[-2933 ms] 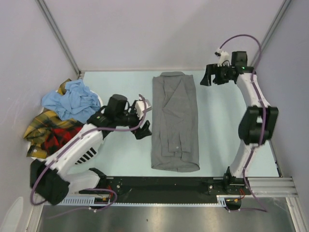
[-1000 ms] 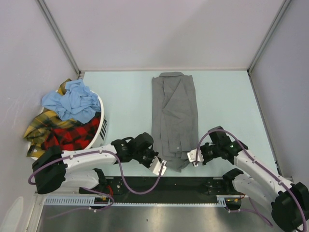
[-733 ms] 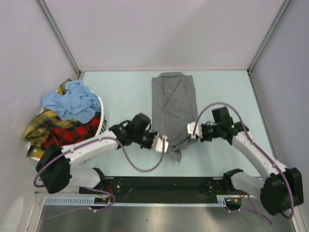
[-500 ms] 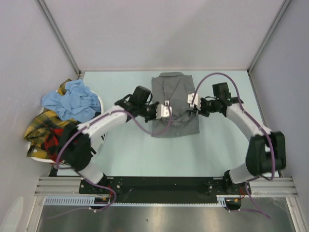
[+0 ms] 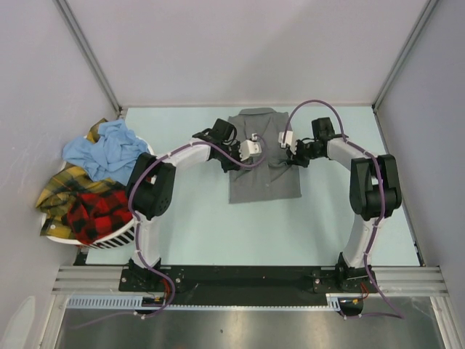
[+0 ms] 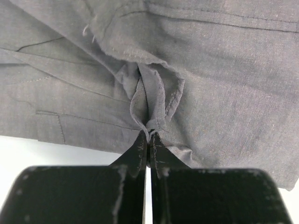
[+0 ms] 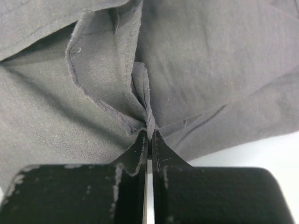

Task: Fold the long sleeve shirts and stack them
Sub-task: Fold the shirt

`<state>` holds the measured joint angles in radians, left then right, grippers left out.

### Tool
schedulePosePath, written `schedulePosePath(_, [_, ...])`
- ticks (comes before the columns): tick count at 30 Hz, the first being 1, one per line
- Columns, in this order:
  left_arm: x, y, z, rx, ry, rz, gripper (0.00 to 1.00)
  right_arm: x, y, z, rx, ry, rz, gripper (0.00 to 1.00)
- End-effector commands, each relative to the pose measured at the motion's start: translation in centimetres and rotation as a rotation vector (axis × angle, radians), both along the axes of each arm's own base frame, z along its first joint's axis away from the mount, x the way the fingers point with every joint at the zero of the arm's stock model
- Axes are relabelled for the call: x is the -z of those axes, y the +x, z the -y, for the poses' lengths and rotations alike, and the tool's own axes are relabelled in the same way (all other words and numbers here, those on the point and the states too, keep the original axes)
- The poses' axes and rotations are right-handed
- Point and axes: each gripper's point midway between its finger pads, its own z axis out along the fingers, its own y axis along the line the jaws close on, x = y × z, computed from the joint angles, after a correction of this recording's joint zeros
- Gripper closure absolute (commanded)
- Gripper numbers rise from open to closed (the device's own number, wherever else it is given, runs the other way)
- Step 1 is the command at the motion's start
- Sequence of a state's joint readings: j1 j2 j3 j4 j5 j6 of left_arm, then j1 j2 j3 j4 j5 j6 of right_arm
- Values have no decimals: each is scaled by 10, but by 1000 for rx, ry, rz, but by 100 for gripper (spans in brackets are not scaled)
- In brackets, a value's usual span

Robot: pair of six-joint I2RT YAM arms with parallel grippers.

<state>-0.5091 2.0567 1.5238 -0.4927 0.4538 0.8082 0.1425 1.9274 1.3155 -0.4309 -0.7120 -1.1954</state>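
The grey long sleeve shirt [image 5: 265, 182] lies at the table's back centre, doubled over on itself, its collar at the far end. My left gripper [image 5: 251, 154] is shut on a pinch of the shirt's folded-over edge on the left; in the left wrist view the tips [image 6: 148, 133] squeeze a bunch of grey cloth [image 6: 224, 70]. My right gripper [image 5: 289, 154] is shut on the same edge on the right, its tips [image 7: 149, 133] clamping a pleat of grey cloth [image 7: 210, 56]. Both hover over the shirt's upper half.
A white slotted basket [image 5: 120, 240] at the left holds a light blue shirt [image 5: 109, 149], a yellow plaid shirt [image 5: 62, 193] and a red-and-black plaid shirt [image 5: 94, 214]. Walls close the back and sides. The pale table [image 5: 189, 225] shows in front of the shirt.
Both grippers took the shirt's near hem at the front edge and carried it back toward the collar. The shirt now lies about half as long.
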Motion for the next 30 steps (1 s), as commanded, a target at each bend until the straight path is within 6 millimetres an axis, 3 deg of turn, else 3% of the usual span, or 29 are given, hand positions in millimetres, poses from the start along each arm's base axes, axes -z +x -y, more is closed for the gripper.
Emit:
schedulePosePath(1, [-43,21,4,-74,-80,58,100,-37,33,6,43,47,110,100])
schedulePosePath(4, [-53,25,7,-81,-107,67,100,-50,38,12,69,67,118,100])
schedulePosePath(7, [-50,32,8,-103,-98,64,100,-46,43,13,77,65,112,100])
schedulePosePath(13, [-27,49,3,-185,-47,41,100,-21,63,17,136,40,75,100])
schedulePosePath(18, [-5,59,-11,-287,-2,-29,97,-10,82,16,234,24,24,93])
schedulePosePath(21, [-7,67,-19,-346,-25,-57,87,-20,87,16,283,50,0,89])
schedulePosePath(22, [-11,70,-20,-356,-34,-56,78,-25,87,17,305,61,-10,77])
schedulePosePath(23, [-13,70,-21,-375,-46,-73,57,-29,88,19,318,57,-13,69])
schedulePosePath(25, [-30,78,-29,-424,-76,-70,51,-39,82,28,355,56,-46,53])
schedulePosePath(27, [-50,85,-43,-521,-144,-108,44,-57,85,46,430,81,-68,44])
schedulePosePath(28, [-75,83,-47,-547,-201,-114,42,-61,78,52,453,80,-116,38])
schedulePosePath(29, [-87,80,-56,-610,-255,-168,38,-72,74,55,480,108,-154,36])
schedulePosePath(30, [-102,69,-52,-591,-308,-200,37,-93,79,63,504,139,-154,33])
